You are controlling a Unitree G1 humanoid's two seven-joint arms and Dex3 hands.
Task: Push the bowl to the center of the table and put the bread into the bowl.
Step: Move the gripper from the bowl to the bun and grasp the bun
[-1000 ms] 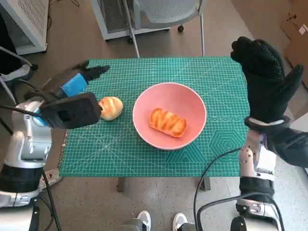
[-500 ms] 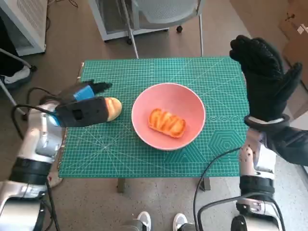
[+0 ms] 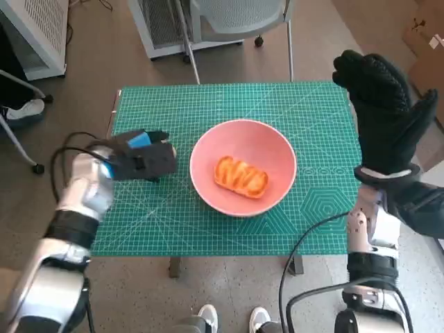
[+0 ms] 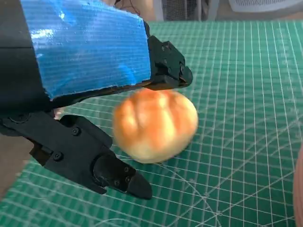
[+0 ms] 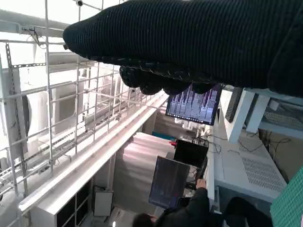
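Observation:
A pink bowl (image 3: pixel 258 141) stands near the middle of the green cutting mat (image 3: pixel 277 100), with a glazed bread (image 3: pixel 241 175) lying inside it. A second bread, a round golden roll (image 4: pixel 154 124), lies on the mat just left of the bowl. My left hand (image 3: pixel 142 158) hovers over that roll and hides it almost fully in the head view. In the left wrist view my left hand (image 4: pixel 90 52) has its black fingers (image 4: pixel 113 172) spread on either side of the roll, with gaps showing. My gloved right hand (image 3: pixel 385 114) is raised beside the table's right edge, fingers apart, holding nothing.
A chair (image 3: pixel 236 17) and a white cabinet (image 3: pixel 35 28) stand behind the table. A cardboard box (image 3: pixel 427 41) is at the far right, shoes (image 3: pixel 205 319) at the front edge. The right wrist view shows a seated person (image 5: pixel 189 213) and monitors (image 5: pixel 191 104).
My left hand has dropped almost straight down over the roll, covering it. My right hand and the bowl have stayed where they were.

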